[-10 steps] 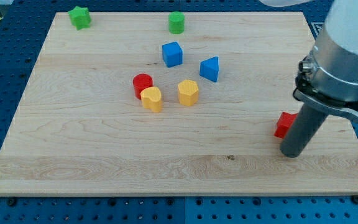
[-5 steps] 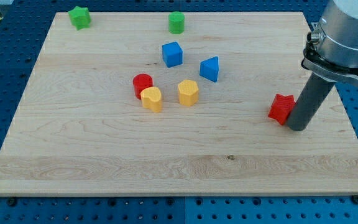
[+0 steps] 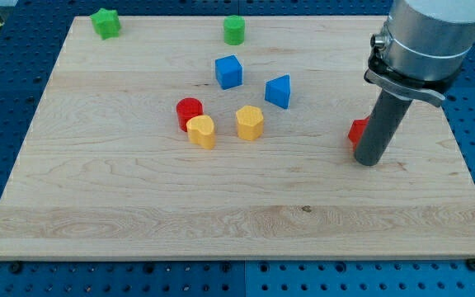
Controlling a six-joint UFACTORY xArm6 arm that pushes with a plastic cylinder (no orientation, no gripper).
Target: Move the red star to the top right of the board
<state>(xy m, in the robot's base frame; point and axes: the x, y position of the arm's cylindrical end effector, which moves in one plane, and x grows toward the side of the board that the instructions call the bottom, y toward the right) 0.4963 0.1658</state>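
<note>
The red star (image 3: pixel 357 132) lies on the right part of the wooden board (image 3: pixel 138 198), about mid-height; only its left edge shows, the rest is hidden behind my rod. My tip (image 3: pixel 368 160) rests on the board just below and right of the star, touching or nearly touching it. The board's top right corner (image 3: pixel 394 25) is well above the star, behind the arm's grey body.
A red cylinder (image 3: pixel 189 110), two yellow blocks (image 3: pixel 202 130) (image 3: pixel 250 122), a blue cube (image 3: pixel 228 72) and a blue wedge (image 3: pixel 279 91) cluster at the board's middle. A green star (image 3: pixel 105 22) and a green cylinder (image 3: pixel 234 30) sit along the top edge.
My tip has moved up and to the left across the right side of the board. The red star has slid up and left with it, and is now mostly hidden behind the rod.
</note>
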